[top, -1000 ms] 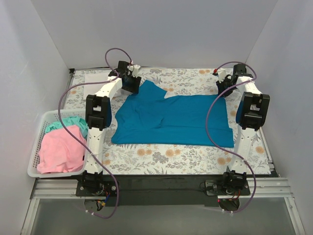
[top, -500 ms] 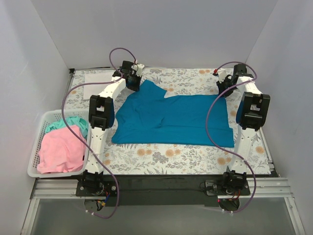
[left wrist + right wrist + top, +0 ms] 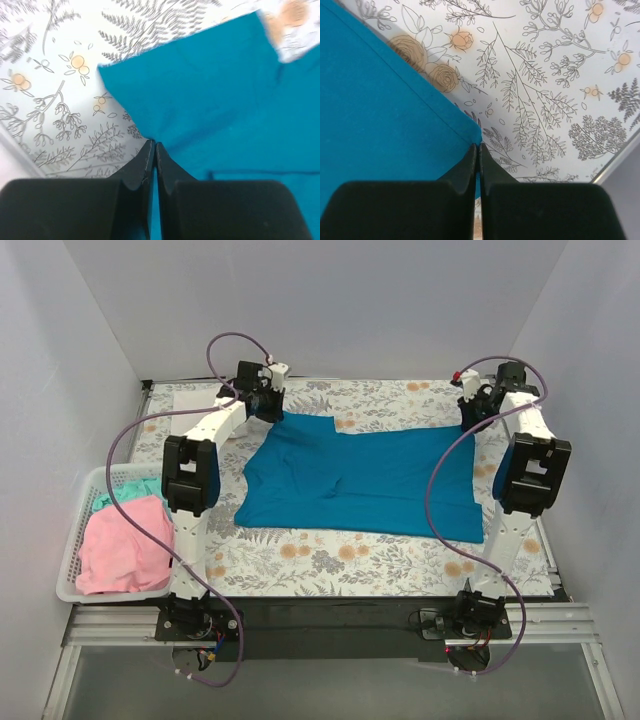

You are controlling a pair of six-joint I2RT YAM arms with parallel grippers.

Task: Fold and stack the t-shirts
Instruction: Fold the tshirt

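top external view has the teal-blue t-shirt (image 3: 360, 485) spread flat across the middle of the floral tablecloth (image 3: 330, 560). its far edge is pinched at both corners. the left gripper (image 3: 154, 145) is clamped on the far-left corner and the right gripper (image 3: 478, 146) on the far-right one, each with jaws pressed together and cloth caught between them.

for a clean fold, both corners are best lifted together, kept level and taut, and carried toward the near hem so that the edges are matched. the rumpled left side should be drawn smooth on the way.

the white basket (image 3: 72, 540), with a pink t-shirt (image 3: 120, 548) and a mint green t-shirt (image 3: 135, 488) in it, is set at the near left, well apart. what is probably a white t-shirt (image 3: 195, 400) lies near the left gripper and could be snagged.
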